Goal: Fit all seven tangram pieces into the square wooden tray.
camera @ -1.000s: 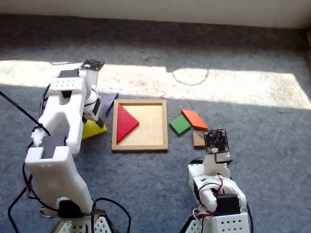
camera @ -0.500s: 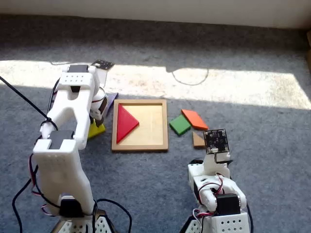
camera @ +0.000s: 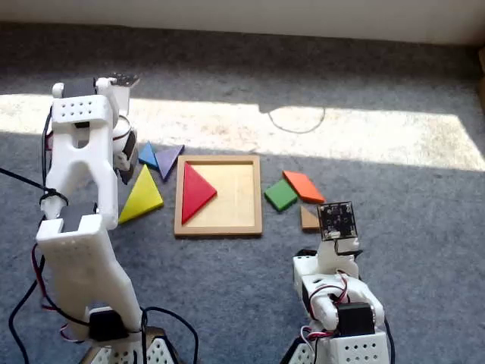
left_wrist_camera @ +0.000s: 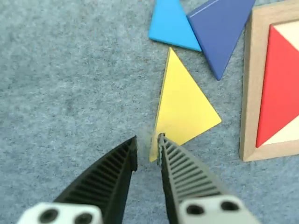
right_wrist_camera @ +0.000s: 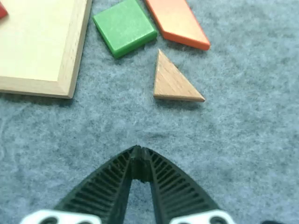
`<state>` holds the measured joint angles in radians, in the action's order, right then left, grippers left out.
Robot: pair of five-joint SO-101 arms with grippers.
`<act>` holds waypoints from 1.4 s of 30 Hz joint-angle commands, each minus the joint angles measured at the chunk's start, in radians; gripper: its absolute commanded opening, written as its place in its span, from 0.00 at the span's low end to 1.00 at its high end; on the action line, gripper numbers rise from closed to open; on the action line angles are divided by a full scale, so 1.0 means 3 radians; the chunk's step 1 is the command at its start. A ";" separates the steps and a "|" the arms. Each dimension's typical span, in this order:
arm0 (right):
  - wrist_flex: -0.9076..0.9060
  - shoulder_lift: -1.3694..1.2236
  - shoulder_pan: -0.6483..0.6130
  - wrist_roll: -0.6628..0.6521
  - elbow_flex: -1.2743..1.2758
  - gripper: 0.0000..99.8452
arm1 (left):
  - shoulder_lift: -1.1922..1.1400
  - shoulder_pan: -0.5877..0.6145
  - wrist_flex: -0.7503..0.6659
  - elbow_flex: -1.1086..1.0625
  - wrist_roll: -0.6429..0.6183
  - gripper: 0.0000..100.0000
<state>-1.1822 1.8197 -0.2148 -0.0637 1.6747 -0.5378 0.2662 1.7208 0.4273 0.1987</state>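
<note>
One piece is home: the red triangle (camera: 195,192) lies in the left half of the tray (camera: 218,227), and the rest are out on the carpet. The yellow triangle (left_wrist_camera: 182,112) lies just beside the tray's left edge. The left gripper (left_wrist_camera: 147,140) hangs over one of its corners, fingers a narrow gap apart, holding nothing. I judge this piece is next, and it calls for a wider opening and a lower bite on its edge. The right gripper (right_wrist_camera: 140,156), fingers together, rests near the wooden triangle (right_wrist_camera: 174,83).
</note>
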 commanded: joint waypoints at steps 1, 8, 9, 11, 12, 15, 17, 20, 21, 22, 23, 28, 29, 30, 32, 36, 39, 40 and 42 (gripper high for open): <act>-0.0013 0.0043 0.0038 -0.0026 0.0309 0.01 | 0.0054 0.0074 0.0041 0.0161 0.0020 0.04; -0.0013 0.0043 0.0038 -0.0026 0.0309 0.01 | 0.0575 0.0074 0.0015 -0.0069 0.0010 0.00; -0.0013 0.0043 0.0038 -0.0026 0.0309 0.01 | 0.0678 0.0074 0.0015 -0.0146 0.0010 0.00; -0.0013 0.0043 0.0038 -0.0026 0.0309 0.01 | 0.0872 0.0064 0.0005 -0.0371 0.0010 0.00; -0.0013 0.0043 0.0038 -0.0026 0.0309 0.01 | 0.0954 0.0059 -0.0046 -0.0488 0.0005 0.00; -0.0013 0.0043 0.0038 -0.0026 0.0309 0.01 | 0.1194 0.0069 -0.0353 -0.0974 0.0005 0.00; -0.0018 0.0043 0.0038 -0.0026 0.0309 0.01 | 0.1337 0.0079 -0.0680 -0.1343 0.0005 0.00; -0.0018 0.0043 0.0038 -0.0026 0.0309 0.01 | 0.1542 0.0059 -0.1233 -0.1936 0.0005 0.00; -0.0018 0.0043 0.0038 -0.0026 0.0309 0.01 | 0.1624 0.0049 -0.1432 -0.2125 0.0005 0.00; -0.0018 0.0043 0.0038 -0.0026 0.0309 0.01 | 0.1695 0.0049 -0.1601 -0.2279 0.0005 0.00; -0.0018 0.0043 0.0038 -0.0026 0.0309 0.01 | 0.1752 0.0049 -0.1744 -0.2396 0.0005 0.00; -0.0018 0.0043 0.0038 -0.0026 0.0309 0.01 | 0.1798 -0.0008 -0.2061 -0.2591 0.0020 0.06; -0.0018 0.0043 0.0038 -0.0026 0.0309 0.01 | 0.1772 -0.0033 -0.2025 -0.2591 0.0010 0.11; -0.0018 0.0043 0.0038 -0.0026 0.0309 0.01 | 0.1731 -0.0049 -0.1979 -0.2596 0.0005 0.16; -0.0018 0.0043 0.0038 -0.0026 0.0309 0.01 | 0.1665 -0.0059 -0.1908 -0.2580 0.0005 0.26; -0.0018 0.0043 0.0038 -0.0026 0.0309 0.01 | 0.1511 -0.0105 -0.1908 -0.2565 0.0000 0.31; -0.0018 0.0043 0.0038 -0.0026 0.0309 0.01 | 0.1337 -0.0197 -0.1887 -0.2488 0.0000 0.31; -0.0018 0.0043 0.0038 -0.0026 0.0309 0.01 | 0.1266 -0.0202 -0.1887 -0.2458 0.0005 0.31; -0.0018 0.0043 0.0038 -0.0026 0.0309 0.01 | 0.1112 -0.0243 -0.1903 -0.2371 0.0005 0.31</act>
<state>-1.1822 1.8197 -0.2148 -0.0637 1.6747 -0.1603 0.2294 1.1439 -0.3552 0.1987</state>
